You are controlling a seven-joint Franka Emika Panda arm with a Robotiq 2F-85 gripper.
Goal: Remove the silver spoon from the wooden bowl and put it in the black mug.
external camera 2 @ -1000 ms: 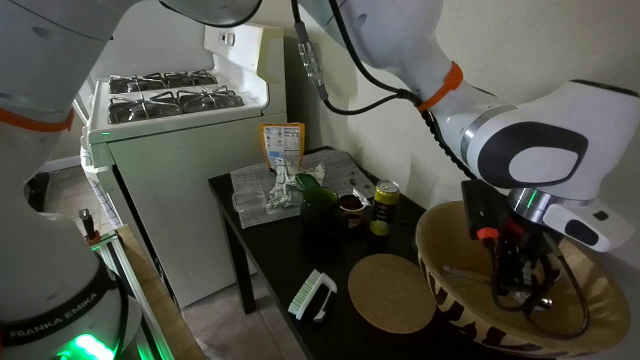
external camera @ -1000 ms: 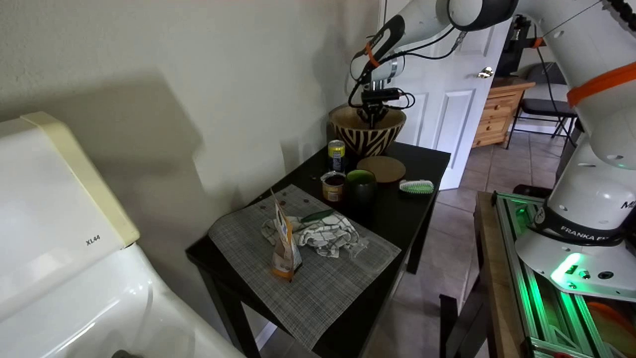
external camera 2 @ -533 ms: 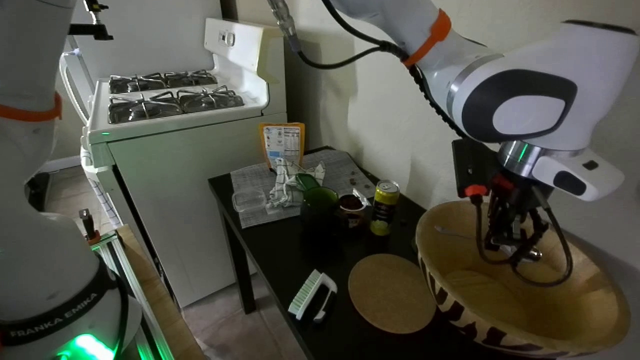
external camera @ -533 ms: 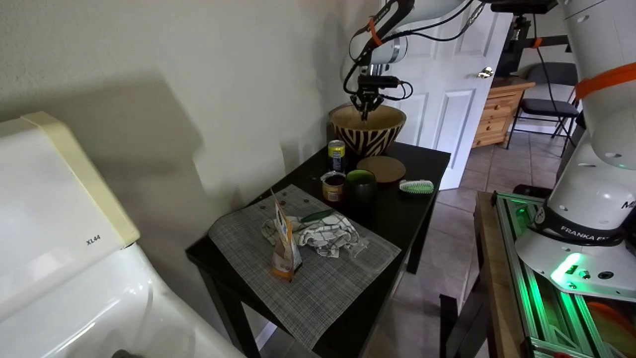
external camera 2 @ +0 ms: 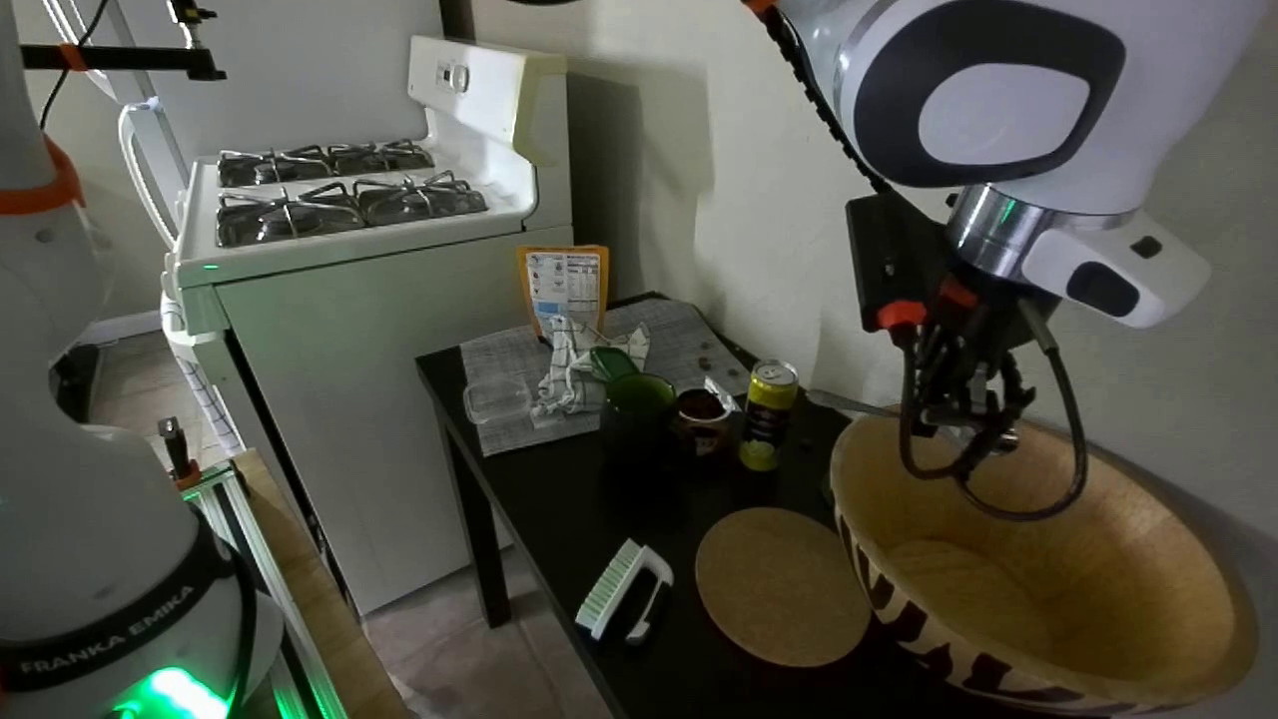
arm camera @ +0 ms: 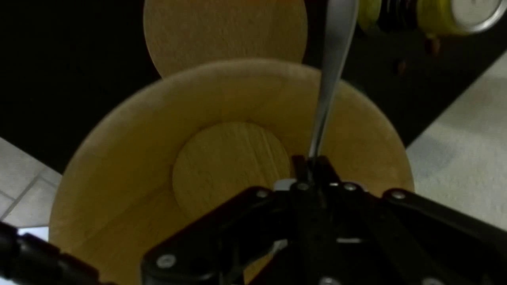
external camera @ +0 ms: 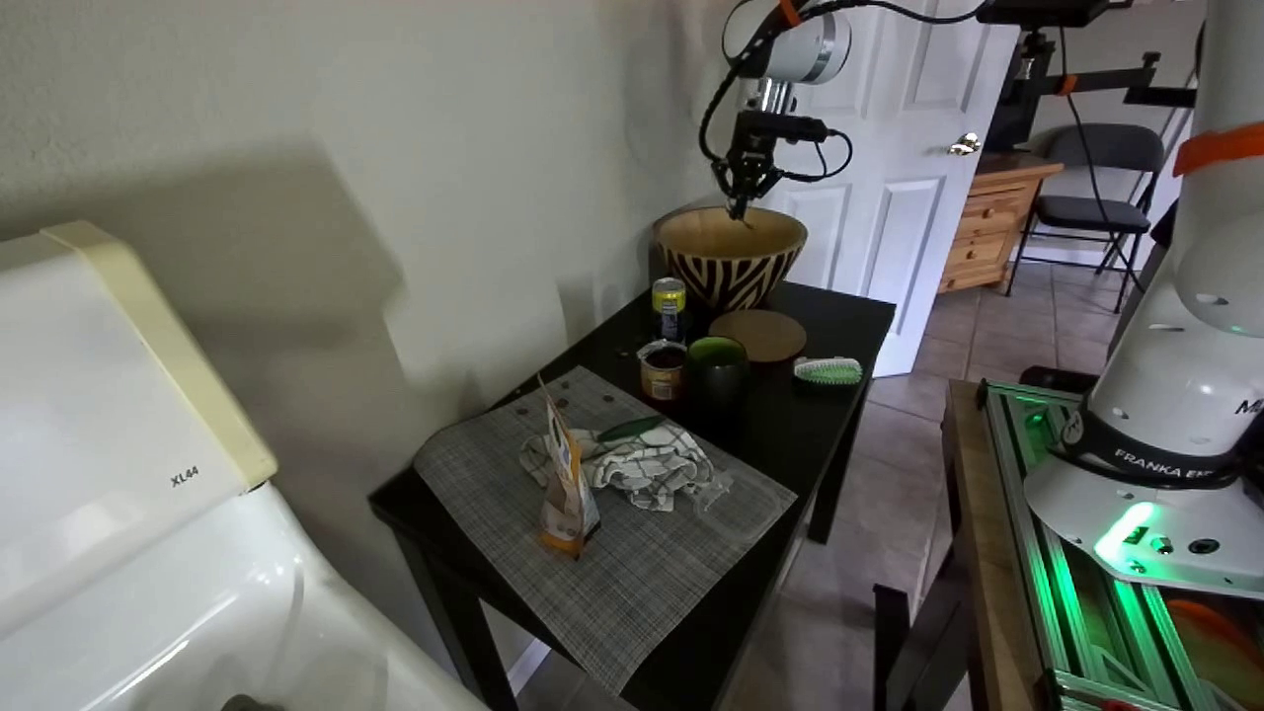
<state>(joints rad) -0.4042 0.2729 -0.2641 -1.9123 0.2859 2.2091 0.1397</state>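
The silver spoon is pinched in my gripper, its handle pointing away from the wrist. In an exterior view the spoon lies nearly level, its round end beyond the fingers. My gripper is shut on it, at about rim height over the wooden bowl. The bowl's pale inside holds nothing else that I see. The black mug, dark outside and green inside, stands upright on the black table; it also shows in an exterior view.
A yellow can and an opened cup stand beside the mug. A cork disc and a brush lie on the table. A cloth and an upright pouch are on the grey mat. The wall is close behind.
My gripper has risen from inside the bowl to about its rim, bringing the spoon up with it. The bowl, mug and table things have not moved.
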